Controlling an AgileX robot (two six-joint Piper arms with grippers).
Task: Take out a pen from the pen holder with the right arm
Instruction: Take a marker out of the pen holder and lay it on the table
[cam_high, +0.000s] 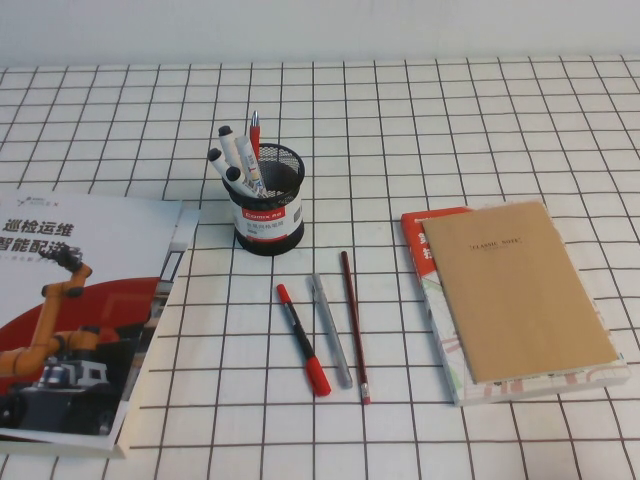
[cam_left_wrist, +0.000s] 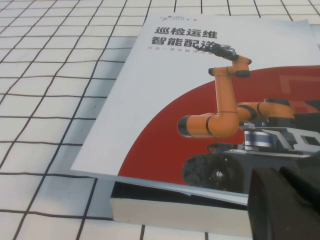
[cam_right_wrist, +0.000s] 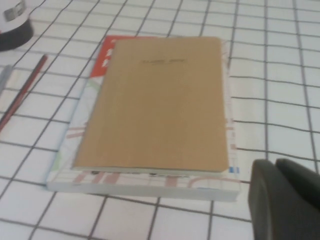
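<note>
**While both arms hang back, the pens stand in their mesh cup**

Although neither arm reaches into the high view, the white gridded table (cam_high: 500, 120) fills it. A large robot-cover book (cam_high: 80, 320) takes the lower left of that frame. The left gripper (cam_left_wrist: 282, 200) hovers over its near corner, and whether it is open or closed I cannot tell. Right of centre, a brown notebook (cam_high: 525, 290) lies on a red-edged book (cam_high: 425, 225). The right gripper (cam_right_wrist: 280, 195) hangs above their near edge, closed on nothing.

The black mesh pen holder (cam_high: 268, 215) stands upper left of centre, well apart from that gripper. White markers (cam_high: 240, 157) and a slim red pen (cam_high: 254, 130) lean out of it. Just below it a red-and-black pen (cam_high: 303, 340), a grey pen (cam_high: 331, 335) and a pencil (cam_high: 355, 325) lie side by side.

The standing pens look light, stiff and smooth, so probably slippery. The bare barrel above the rim seems the place to pinch. The pull should follow the pen's lean, since the light cup may tip.
</note>
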